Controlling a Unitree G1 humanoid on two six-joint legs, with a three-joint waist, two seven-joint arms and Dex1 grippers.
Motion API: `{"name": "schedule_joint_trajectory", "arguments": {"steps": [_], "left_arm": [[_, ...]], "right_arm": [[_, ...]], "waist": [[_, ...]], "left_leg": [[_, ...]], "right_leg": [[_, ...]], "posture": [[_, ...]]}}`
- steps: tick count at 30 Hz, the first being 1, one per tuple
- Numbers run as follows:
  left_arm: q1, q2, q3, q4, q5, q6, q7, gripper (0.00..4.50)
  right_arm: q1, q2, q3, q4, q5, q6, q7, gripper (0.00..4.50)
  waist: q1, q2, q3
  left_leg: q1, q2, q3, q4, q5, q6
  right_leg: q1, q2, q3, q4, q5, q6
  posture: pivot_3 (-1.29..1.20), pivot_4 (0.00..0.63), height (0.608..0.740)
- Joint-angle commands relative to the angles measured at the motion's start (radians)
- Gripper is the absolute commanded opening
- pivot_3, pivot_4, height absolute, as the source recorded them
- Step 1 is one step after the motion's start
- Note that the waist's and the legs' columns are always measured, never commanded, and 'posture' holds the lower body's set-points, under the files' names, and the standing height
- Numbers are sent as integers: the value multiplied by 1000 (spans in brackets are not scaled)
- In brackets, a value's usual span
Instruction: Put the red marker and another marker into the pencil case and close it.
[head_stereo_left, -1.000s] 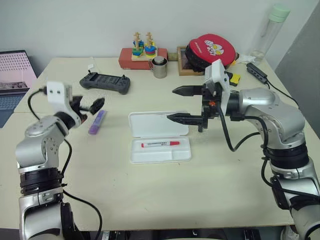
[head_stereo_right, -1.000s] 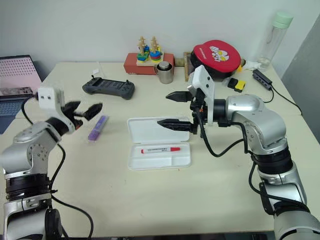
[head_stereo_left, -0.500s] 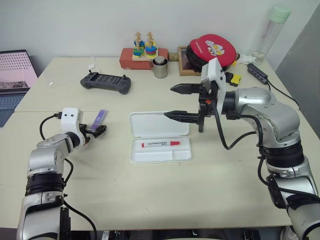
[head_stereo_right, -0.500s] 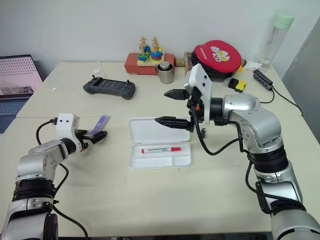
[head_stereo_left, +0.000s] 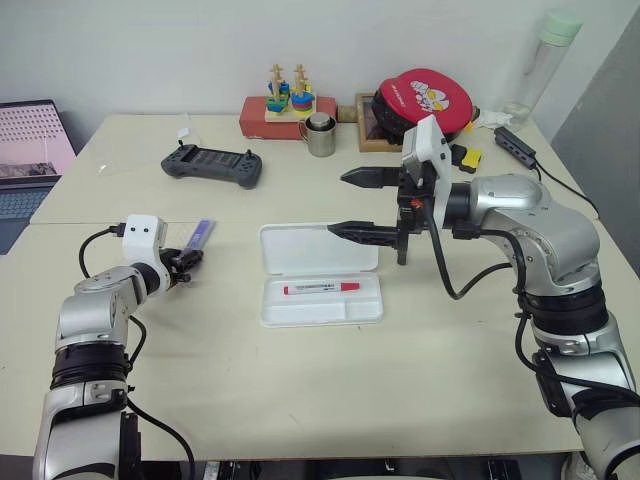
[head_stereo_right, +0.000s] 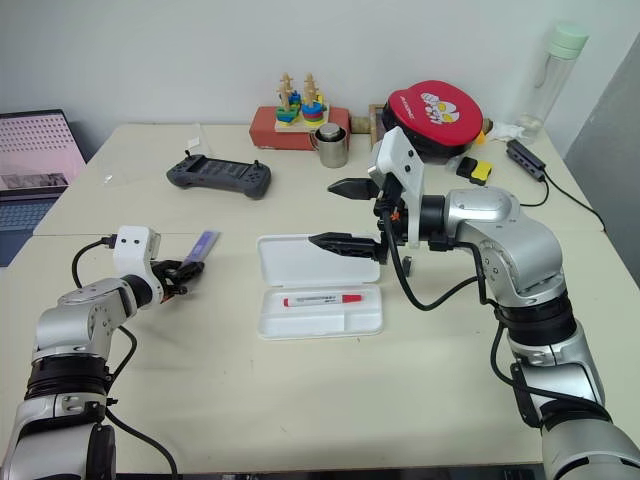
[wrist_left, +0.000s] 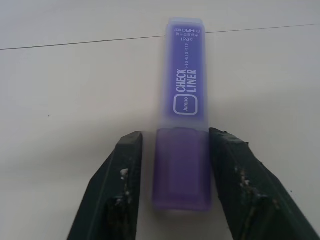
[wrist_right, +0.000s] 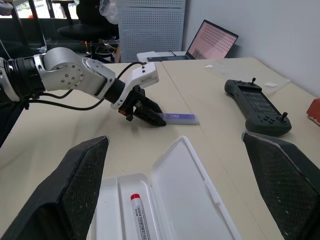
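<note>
The case (head_stereo_left: 319, 273) lies open near the middle of the table (head_stereo_left: 300, 390), its tray toward the near edge and its lid flat behind it. The red marker (head_stereo_left: 320, 288) lies lengthwise in the tray's rear compartment, red cap toward the table's right edge; the front compartment holds nothing. Toward the left edge, level with the lid, the left gripper (wrist_left: 172, 165) is down at the table with its two fingers (wrist_left: 125, 175) straddling the darker near end of the purple marker (wrist_left: 183, 107), which lies flat on the table and points away toward the far edge. The fingers stand just beside the marker's sides with thin gaps showing, so the gripper is narrowed around it and not visibly clamped. The right gripper (head_stereo_left: 362, 204) hangs above the lid's far right corner, pointing toward the left edge, its fingers spread wide, side by side, with nothing between them. Farther back, a dark game controller (head_stereo_left: 211, 165) lies left of centre. Along the far edge stand a red box with a stacking toy (head_stereo_left: 287, 104), a metal cup (head_stereo_left: 320, 134) beside it, and a round red pouch (head_stereo_left: 421, 100). A bottle (head_stereo_left: 538, 62) stands at the far right corner, and a laptop (head_stereo_left: 30, 150) sits off the far left corner.
</note>
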Motion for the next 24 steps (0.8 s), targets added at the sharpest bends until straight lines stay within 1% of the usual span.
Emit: {"name": "schedule_joint_trajectory", "arguments": {"steps": [1,6,8,10,11,14,15,16,18,19,21,24], "left_arm": [[8,-3,8,-6,4,6,16,1243],[-4,-8,3,-5,9,-18,28,1193],[-26,-10,4,-21,8,-67,19,1193],[-53,-23,17,-113,-40,-140,-40,1193],[-66,-28,17,-188,-81,-156,-91,1193],[-98,-24,-21,-454,-252,-98,-274,1193],[-100,-19,-32,-503,-288,-74,-312,1193],[-81,6,-73,-571,-311,-58,-379,1193],[-48,57,-161,-656,-306,-56,-486,1193],[-36,82,-213,-675,-277,-73,-524,1193],[-12,132,-308,-673,-200,-125,-586,1193],[18,188,-403,-633,-108,-190,-661,1193]], "right_arm": [[-26,5,-24,-25,14,-18,-6,4500],[-30,6,-28,-16,10,-26,-6,4500],[-32,2,-36,-12,11,-32,-3,4500],[-34,-7,-49,-11,16,-37,4,4500],[-35,-13,-59,-11,24,-37,8,4500],[-32,-36,-94,-21,56,-33,34,4500],[-30,-42,-99,-25,62,-33,41,4500],[-23,-55,-103,-33,72,-30,55,4500],[-8,-80,-104,-50,88,-18,78,4500],[0,-90,-104,-59,93,-13,87,4500],[16,-109,-97,-75,101,-8,94,4500],[42,-127,-84,-101,102,0,92,4500]], "waist": [[0,0,0],[0,0,0],[0,0,0],[2,0,0],[3,-1,0],[5,-4,1],[5,-5,1],[4,-5,1],[-6,-3,0],[-13,-1,-1],[-23,3,-1],[-25,2,-1]], "left_leg": [[0,0,0,0,0,0],[0,0,0,0,0,0],[0,0,0,0,0,0],[0,0,0,0,0,0],[-1,0,0,0,0,0],[-2,0,-2,1,0,0],[-3,0,-2,1,0,0],[-4,0,-2,1,0,0],[-1,-1,0,0,0,0],[-1,-1,1,-1,0,0],[1,-1,2,-2,0,0],[1,2,3,-2,0,0]], "right_leg": [[0,0,0,0,0,0],[0,0,0,0,0,0],[0,0,0,0,0,0],[0,0,0,0,0,0],[0,0,0,0,0,0],[0,-1,-1,-1,0,0],[0,-1,-2,-1,0,0],[0,-2,-2,-2,0,0],[1,-3,0,-2,0,0],[0,-3,0,-2,0,0],[0,-3,2,-2,0,0],[0,1,2,-1,0,0]], "posture": [[0,150,740],[0,150,740],[0,150,740],[0,150,740],[0,150,740],[0,150,740],[0,150,740],[0,150,740],[0,150,740],[0,150,740],[0,150,740],[0,150,740]]}}
